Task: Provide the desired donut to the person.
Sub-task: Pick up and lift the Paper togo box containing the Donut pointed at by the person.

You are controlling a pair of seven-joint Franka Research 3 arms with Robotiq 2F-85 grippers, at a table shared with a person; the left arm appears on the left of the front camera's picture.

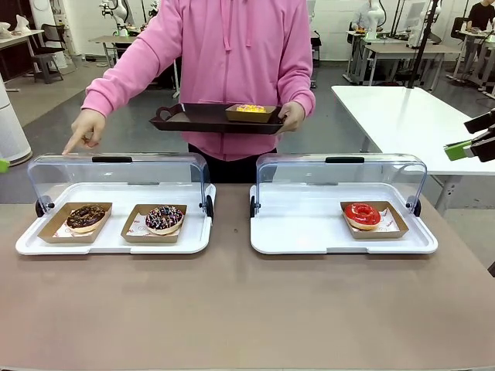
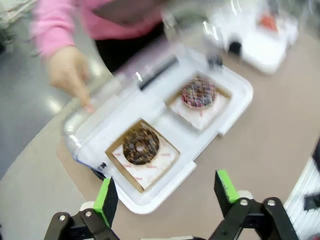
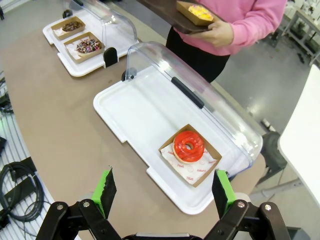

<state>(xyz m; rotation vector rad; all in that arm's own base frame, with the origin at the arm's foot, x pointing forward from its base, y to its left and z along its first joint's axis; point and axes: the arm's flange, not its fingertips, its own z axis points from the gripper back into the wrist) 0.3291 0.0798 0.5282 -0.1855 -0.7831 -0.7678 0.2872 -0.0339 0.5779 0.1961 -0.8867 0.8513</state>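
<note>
The person (image 1: 232, 54) in a pink hoodie stands at the far side of the table. One hand holds a dark tray (image 1: 193, 117) carrying a yellow donut (image 1: 250, 110). The other hand (image 1: 87, 127) points a finger down over the left end of the left case, above the chocolate donut (image 1: 86, 217). A sprinkled donut (image 1: 164, 219) lies beside it. A red donut (image 1: 362, 216) sits in the right case. My left gripper (image 2: 167, 200) hangs open off to the left of the left case. My right gripper (image 3: 165, 192) is open off to the right of the right case.
Both white trays (image 1: 116, 246) (image 1: 309, 232) have clear lids (image 1: 116, 174) (image 1: 340, 174) folded up at the back. Bare brown tabletop (image 1: 232, 309) spans the near side. A white table (image 1: 410, 116) stands at the back right. Cables (image 3: 20, 190) lie below the table edge.
</note>
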